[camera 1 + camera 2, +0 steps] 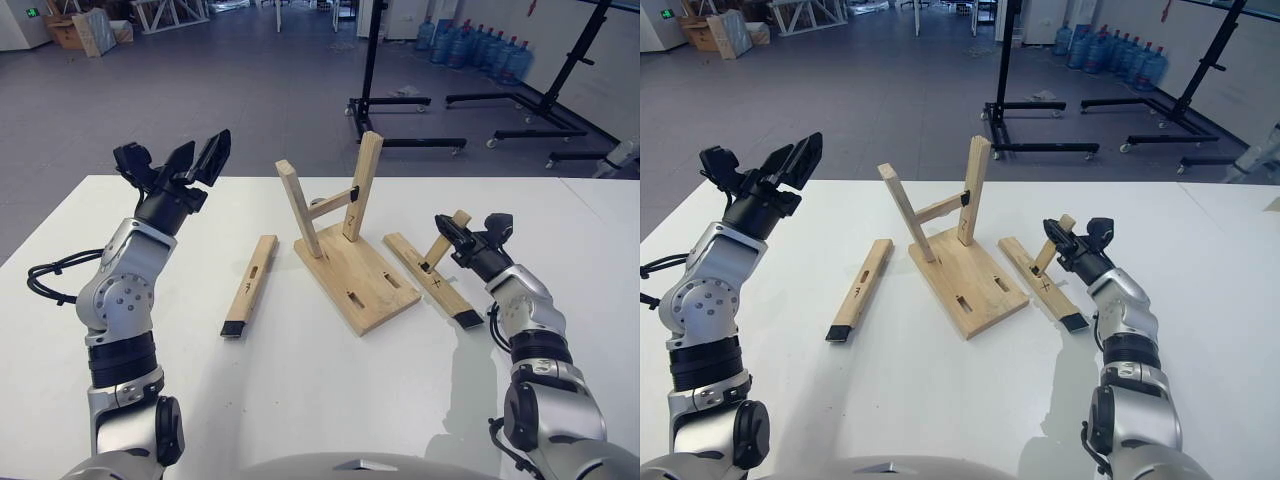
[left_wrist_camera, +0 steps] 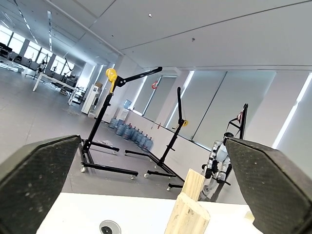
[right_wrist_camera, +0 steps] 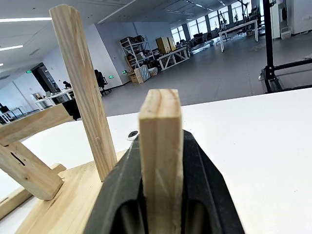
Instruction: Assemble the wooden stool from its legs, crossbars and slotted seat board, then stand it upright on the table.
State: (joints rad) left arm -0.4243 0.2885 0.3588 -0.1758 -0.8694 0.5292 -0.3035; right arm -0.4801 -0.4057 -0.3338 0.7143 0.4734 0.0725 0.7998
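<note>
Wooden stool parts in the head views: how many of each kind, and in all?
Flat slotted wooden seat board: 1
Pale wooden legs: 4 (two standing in the board, two lying flat)
Short wooden crossbars: 2 (one between the standing legs, one in the right gripper)
Total: 7

Grey floor (image 1: 250, 90) lay beyond the counter (image 1: 330, 400); black wheeled stands (image 1: 408, 142) stood on it, blue water jugs (image 1: 480, 48) just behind them.
</note>
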